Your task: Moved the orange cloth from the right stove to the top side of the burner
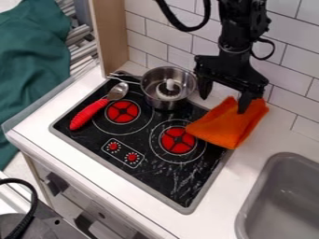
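The orange cloth (pixel 225 127), lying across the right edge of the stovetop (pixel 156 176), looks light and floppy, best pinched by its raised upper folds; the gripper (pixel 225 96) is spread wide.

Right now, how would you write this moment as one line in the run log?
gripper: open, at cloth | cloth: overlaps right burner's edge | pot: stove's back | spoon: by left burner
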`<state>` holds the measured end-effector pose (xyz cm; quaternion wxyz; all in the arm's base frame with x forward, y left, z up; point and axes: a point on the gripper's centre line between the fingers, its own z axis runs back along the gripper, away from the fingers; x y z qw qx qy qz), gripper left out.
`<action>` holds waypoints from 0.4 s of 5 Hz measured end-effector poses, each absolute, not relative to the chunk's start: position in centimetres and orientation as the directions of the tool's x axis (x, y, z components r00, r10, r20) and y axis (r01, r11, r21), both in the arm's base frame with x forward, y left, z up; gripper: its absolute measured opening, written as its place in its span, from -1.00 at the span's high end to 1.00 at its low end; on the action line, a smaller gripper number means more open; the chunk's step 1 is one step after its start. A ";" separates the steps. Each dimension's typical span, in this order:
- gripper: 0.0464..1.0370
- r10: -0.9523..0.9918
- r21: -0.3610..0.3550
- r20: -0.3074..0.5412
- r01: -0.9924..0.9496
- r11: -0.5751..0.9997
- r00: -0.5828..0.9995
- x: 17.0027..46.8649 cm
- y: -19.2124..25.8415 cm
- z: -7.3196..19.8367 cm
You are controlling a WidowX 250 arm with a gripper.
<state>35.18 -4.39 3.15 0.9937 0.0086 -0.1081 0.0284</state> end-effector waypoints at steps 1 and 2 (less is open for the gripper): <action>-0.92 0.063 0.003 0.200 -0.065 0.998 0.978 34.7 -4.5 2.8; -0.92 0.070 -0.006 0.196 -0.070 0.998 0.978 34.6 -4.6 2.7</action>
